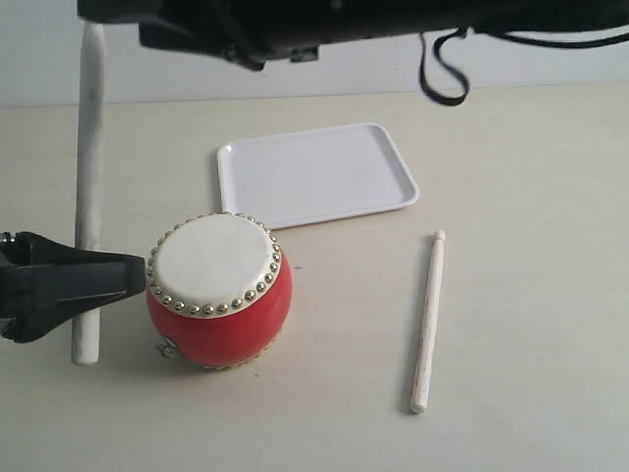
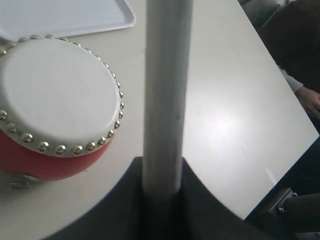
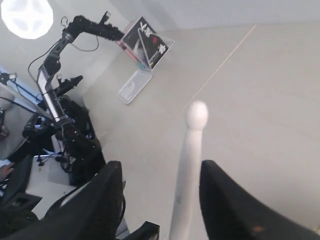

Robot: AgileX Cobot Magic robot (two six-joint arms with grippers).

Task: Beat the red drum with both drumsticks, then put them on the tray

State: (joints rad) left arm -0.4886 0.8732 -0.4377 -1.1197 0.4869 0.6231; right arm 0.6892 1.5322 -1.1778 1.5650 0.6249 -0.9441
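My left pincer (image 1: 131, 275) clamps one drumstick (image 1: 90, 147) upright just beside the red drum (image 1: 218, 290). My right pincer (image 3: 162, 175) gapes near the top of the same drumstick (image 3: 192, 150).

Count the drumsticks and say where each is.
2. One drumstick stands upright in the left gripper beside the red drum; the other lies on the table, right of the drum.
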